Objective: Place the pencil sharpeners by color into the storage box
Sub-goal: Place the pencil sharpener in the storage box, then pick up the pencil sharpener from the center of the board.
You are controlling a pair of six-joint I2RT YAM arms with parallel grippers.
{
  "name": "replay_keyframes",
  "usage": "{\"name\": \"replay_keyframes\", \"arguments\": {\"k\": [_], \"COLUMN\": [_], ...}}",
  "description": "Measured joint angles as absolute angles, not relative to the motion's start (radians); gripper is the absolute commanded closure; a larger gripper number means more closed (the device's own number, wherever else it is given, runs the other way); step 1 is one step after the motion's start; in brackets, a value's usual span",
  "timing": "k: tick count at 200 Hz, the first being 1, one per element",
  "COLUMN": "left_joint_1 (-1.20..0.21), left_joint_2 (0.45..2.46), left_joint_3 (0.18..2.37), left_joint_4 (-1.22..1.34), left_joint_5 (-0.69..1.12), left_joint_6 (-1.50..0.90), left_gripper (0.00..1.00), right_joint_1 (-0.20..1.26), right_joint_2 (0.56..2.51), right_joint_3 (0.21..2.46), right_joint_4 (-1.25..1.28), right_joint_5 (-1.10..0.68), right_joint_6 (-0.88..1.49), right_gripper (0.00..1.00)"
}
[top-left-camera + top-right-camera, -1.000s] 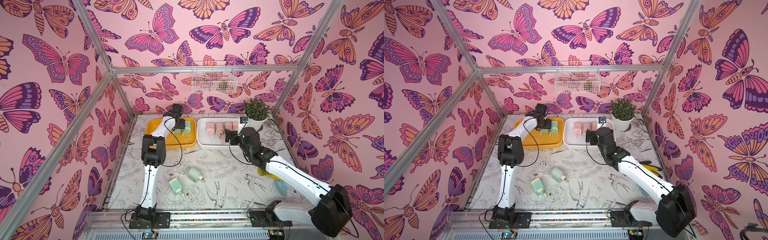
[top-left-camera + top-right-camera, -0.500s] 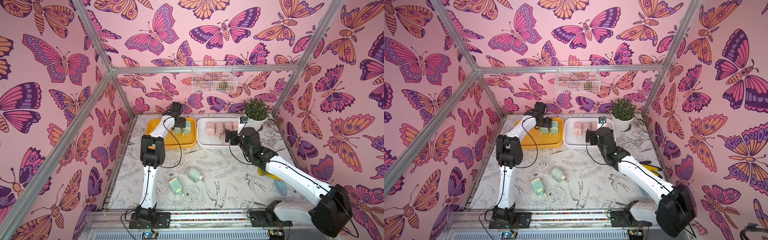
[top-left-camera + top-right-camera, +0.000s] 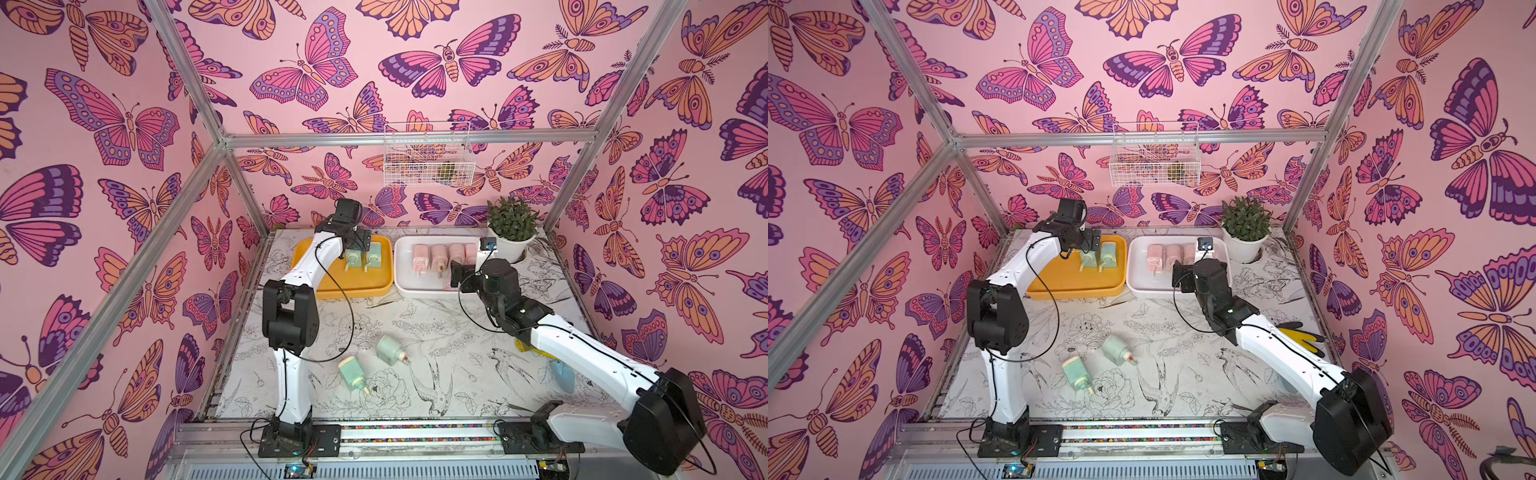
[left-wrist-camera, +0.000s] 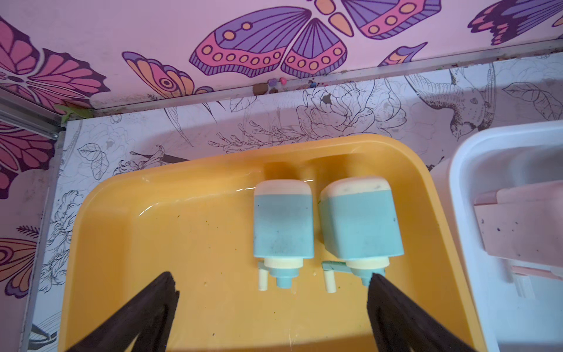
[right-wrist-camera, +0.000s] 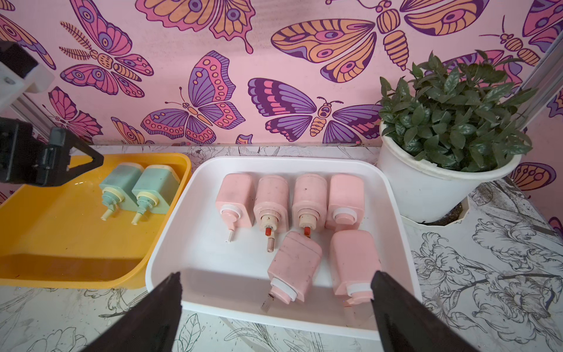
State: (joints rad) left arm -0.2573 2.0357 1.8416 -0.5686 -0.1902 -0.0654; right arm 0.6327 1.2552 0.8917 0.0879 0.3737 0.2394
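Note:
Two mint green pencil sharpeners (image 4: 283, 225) (image 4: 362, 222) lie side by side in the yellow storage box (image 4: 182, 243). My left gripper (image 4: 272, 275) hovers open just behind their crank ends and holds nothing. Several pink pencil sharpeners (image 5: 294, 268) lie in the white storage box (image 5: 170, 243). My right gripper (image 5: 275, 273) is open and empty over that box's near rim. Two more green sharpeners (image 3: 351, 374) (image 3: 388, 351) lie on the table mat between the arms, seen in both top views.
A potted plant (image 3: 513, 232) stands at the back right beside the white box. A wire basket (image 3: 428, 160) hangs on the back wall. A yellow and black glove-like item (image 3: 1300, 336) and a pale blue flat item (image 3: 561, 374) lie by the right arm.
The left jaws have spread fully and let go of a green sharpener in the yellow box, and the gripper has drawn back a little. The right arm has not moved.

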Motion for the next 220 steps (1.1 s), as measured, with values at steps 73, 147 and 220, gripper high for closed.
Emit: {"name": "replay_keyframes", "arguments": {"k": [73,147,220], "left_joint_1": [-0.318,-0.396,-0.506], "left_joint_2": [1.6,1.231,1.124], "left_joint_3": [1.28,1.026,0.973], "left_joint_4": [-0.244,-0.239,-0.469], "left_joint_5": [-0.214,-0.312,-0.424], "left_joint_6": [-0.159,-0.375,-0.505], "left_gripper": [0.0,0.0,0.0], "right_joint_1": [0.633,0.633,0.633], "right_joint_2": [1.267,1.309,1.309], "right_joint_3": [0.891,0.891,0.877], "right_joint_4": [0.136,0.163,0.175], "right_joint_5": [0.274,0.259,0.333], "right_joint_6": [0.247,0.287,0.34], "right_gripper": [0.01,0.01,0.01]}}
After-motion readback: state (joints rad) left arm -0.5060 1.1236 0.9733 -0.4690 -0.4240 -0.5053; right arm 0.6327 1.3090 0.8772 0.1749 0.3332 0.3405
